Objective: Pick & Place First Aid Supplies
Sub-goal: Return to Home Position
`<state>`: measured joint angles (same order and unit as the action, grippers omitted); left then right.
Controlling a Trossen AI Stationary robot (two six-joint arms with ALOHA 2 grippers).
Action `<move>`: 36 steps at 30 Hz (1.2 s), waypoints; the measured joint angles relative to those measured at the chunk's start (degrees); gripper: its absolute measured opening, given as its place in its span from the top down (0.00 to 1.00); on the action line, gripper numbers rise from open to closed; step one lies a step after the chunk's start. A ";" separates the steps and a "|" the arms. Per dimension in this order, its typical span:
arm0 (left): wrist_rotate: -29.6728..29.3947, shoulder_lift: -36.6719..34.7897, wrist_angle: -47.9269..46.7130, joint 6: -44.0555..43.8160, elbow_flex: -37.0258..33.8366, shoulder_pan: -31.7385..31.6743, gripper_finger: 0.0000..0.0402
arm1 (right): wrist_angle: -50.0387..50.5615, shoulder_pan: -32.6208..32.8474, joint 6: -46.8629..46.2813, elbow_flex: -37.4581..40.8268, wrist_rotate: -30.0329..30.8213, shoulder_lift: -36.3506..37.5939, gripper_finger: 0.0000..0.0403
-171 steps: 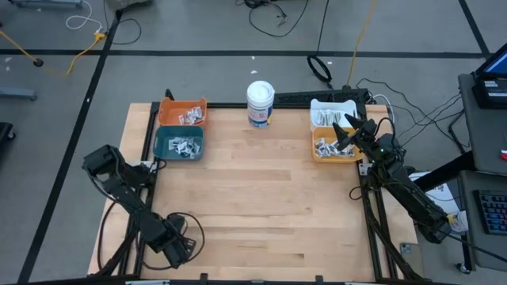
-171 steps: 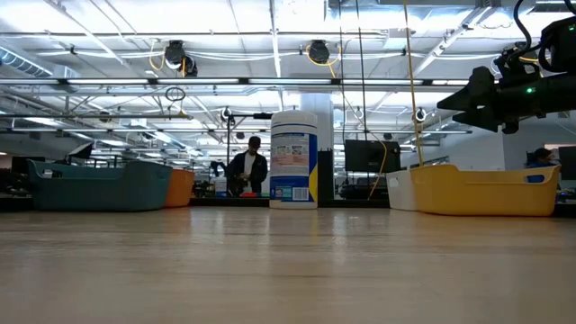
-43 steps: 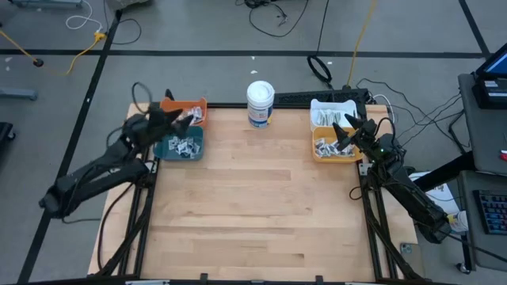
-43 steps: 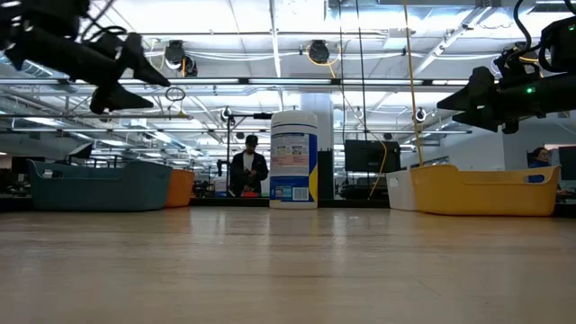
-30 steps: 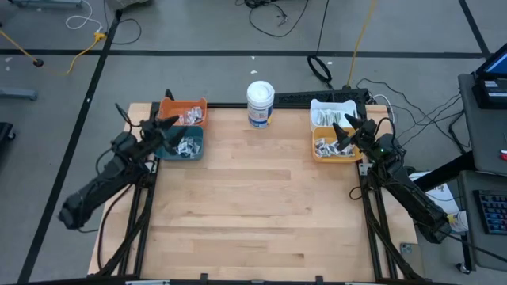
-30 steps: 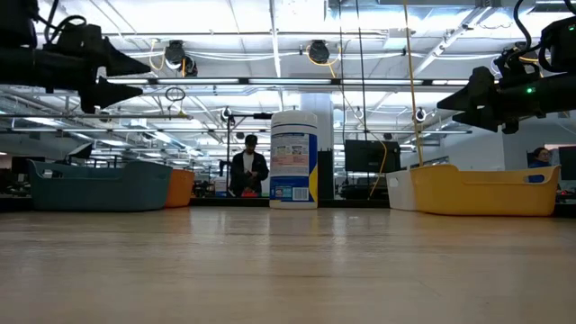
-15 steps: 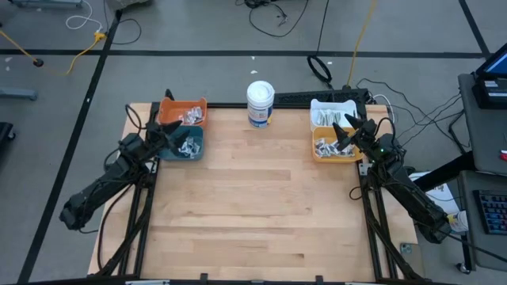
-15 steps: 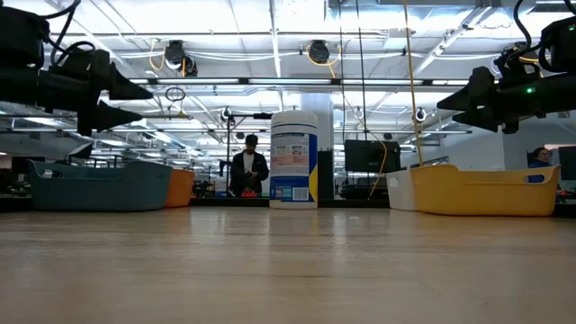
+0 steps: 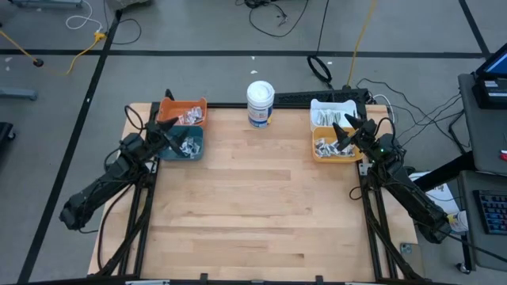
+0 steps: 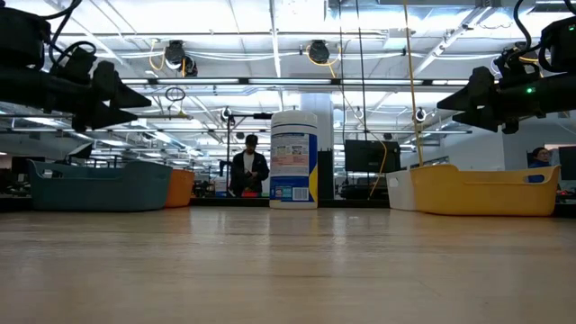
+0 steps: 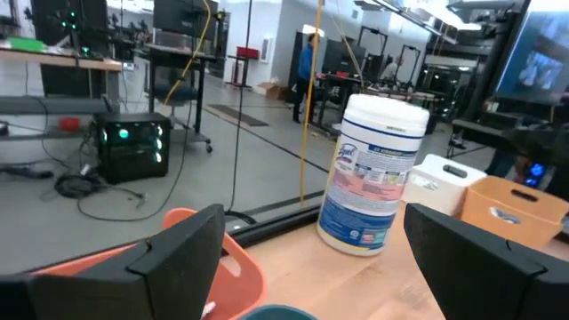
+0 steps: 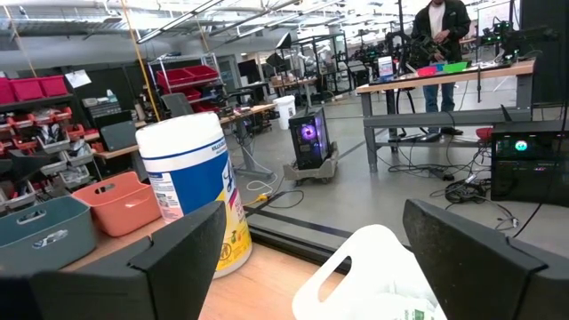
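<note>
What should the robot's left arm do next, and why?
Probably draw the left gripper back from above the teal plastic bin: its fingers are open and empty, the small flat packets lie in bins, and none shows on the wooden table.

Loose heaps of first aid supplies (image 9: 188, 116): small whitish flat packets, in four bins at the table's (image 9: 253, 206) far side. Some in the orange bin (image 9: 168, 105) and teal bin (image 9: 181, 156), more in the white bin (image 9: 333, 103) and yellow bin (image 9: 337, 158). Apparently jumbled; markings too small to read.
</note>
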<state>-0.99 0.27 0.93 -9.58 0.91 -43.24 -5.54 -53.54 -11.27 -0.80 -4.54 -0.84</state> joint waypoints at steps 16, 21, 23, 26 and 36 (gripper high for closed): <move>-0.04 0.35 -0.17 -3.20 0.02 0.00 0.14 | 0.00 0.00 0.02 0.00 0.00 0.00 0.16; -0.04 0.35 -0.20 -3.22 0.02 0.00 0.14 | 0.00 0.01 0.00 0.00 -0.02 0.00 0.16; -0.04 0.35 -0.20 -3.22 0.02 0.00 0.14 | 0.01 0.01 0.01 0.00 0.00 0.00 0.16; -0.04 0.35 -0.20 -3.24 0.02 0.00 0.14 | 0.02 0.00 0.01 0.00 0.00 0.01 0.16; -0.07 0.35 -0.22 -3.39 0.02 0.00 0.14 | 0.01 0.00 0.00 -0.02 -0.02 0.00 0.16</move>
<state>-1.06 0.62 0.71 -12.97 0.93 -43.24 -5.53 -53.54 -11.27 -0.82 -4.56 -0.84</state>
